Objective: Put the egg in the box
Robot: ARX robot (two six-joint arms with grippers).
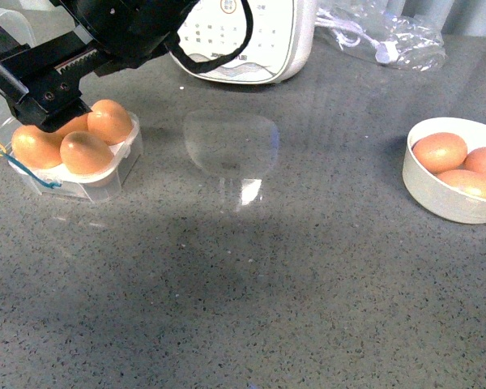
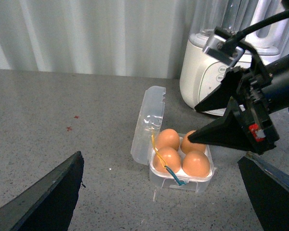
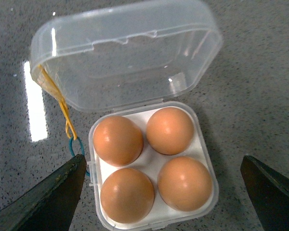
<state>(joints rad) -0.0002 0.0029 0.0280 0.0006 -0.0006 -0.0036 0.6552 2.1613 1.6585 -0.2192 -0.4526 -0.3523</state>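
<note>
The clear box [image 1: 123, 164] stands at the table's far left with its lid [image 3: 125, 57] open. Each of its four cells holds an orange-brown egg [image 3: 118, 139]; all of them show in the front view, one at the front [image 1: 87, 152]. My right gripper [image 1: 53, 113] hangs open just above the box, its fingers [image 3: 48, 197] wide on either side and touching no egg. My left gripper [image 2: 159, 207] is open and empty, well back from the box [image 2: 183, 175], and sees the right gripper [image 2: 196, 122] over it. The left arm is out of the front view.
A white bowl [image 1: 437, 196] at the right holds three more eggs [image 1: 440, 151]. A white appliance [image 1: 243, 40] stands at the back centre, a clear plastic bag [image 1: 389, 36] beside it. Yellow and blue bands [image 3: 62, 108] hang at the box's hinge corner.
</note>
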